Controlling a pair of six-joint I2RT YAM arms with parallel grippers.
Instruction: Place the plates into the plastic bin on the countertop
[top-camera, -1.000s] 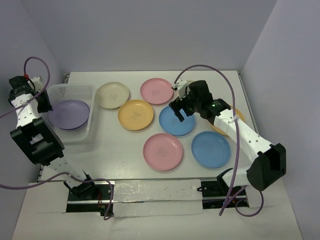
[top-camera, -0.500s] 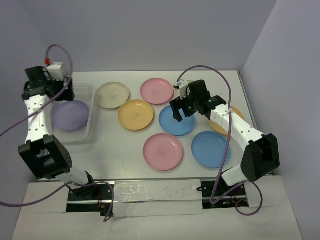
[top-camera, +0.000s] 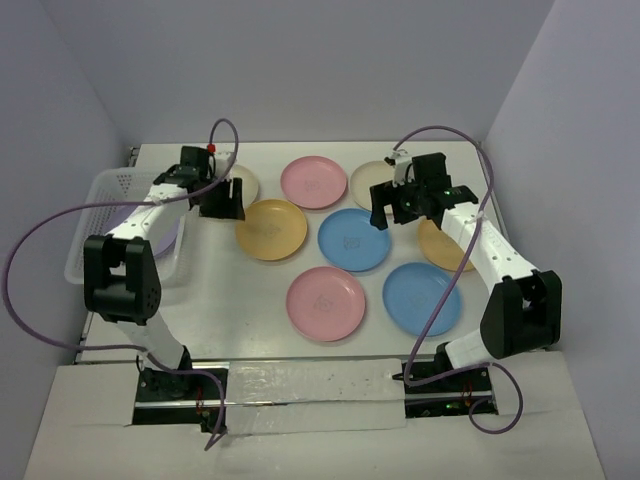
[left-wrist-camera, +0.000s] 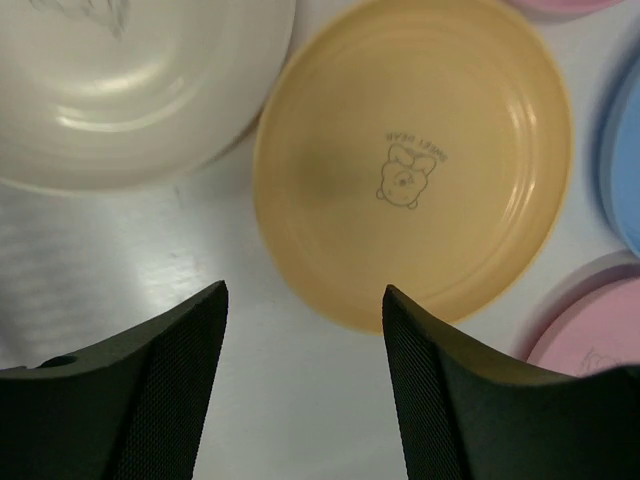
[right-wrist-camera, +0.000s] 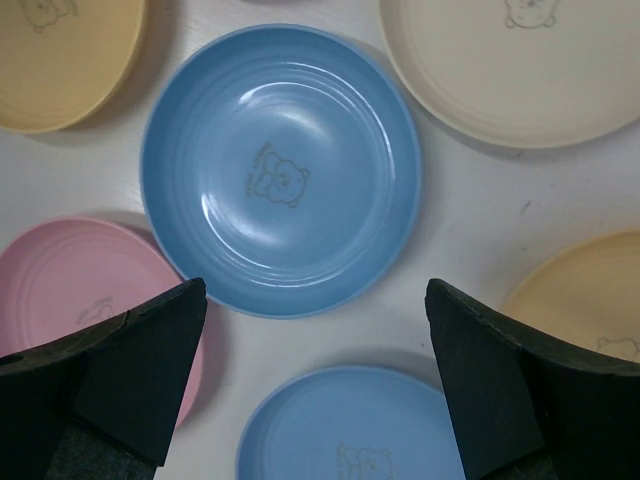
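On the white desk (top-camera: 230, 290) the big change is on your left side. The left arm (top-camera: 145, 215) has swung away from the plastic bin (top-camera: 105, 185) at the left edge and now reaches out over the spread of plates. The purple plate (top-camera: 168, 238) lies inside the bin, partly hidden behind that arm. Read that as one plate delivered and eight left on the desk, so you are at the start of the next pick. The right arm (top-camera: 470, 240) has drawn back from over the centre blue plate (top-camera: 353, 240) toward the far cream plate (top-camera: 372, 180), with nothing carried off. The left fingers (left-wrist-camera: 150, 390) are spread wide and empty, hovering with the yellow-orange plate (left-wrist-camera: 410, 170) ahead of them and a second cream plate (left-wrist-camera: 130, 90) just beside it to the left. That plate's near rim sits between the two tips, but you cannot tell from this view whether they touch it. The right fingers (right-wrist-camera: 510, 370) are also wide apart and hold nothing. They hang above the blue plate, which lies framed between them, with a pink plate (right-wrist-camera: 80, 300) and another blue plate (right-wrist-camera: 350, 430) close by. The yellow-orange rim looks like your likeliest next grasp.
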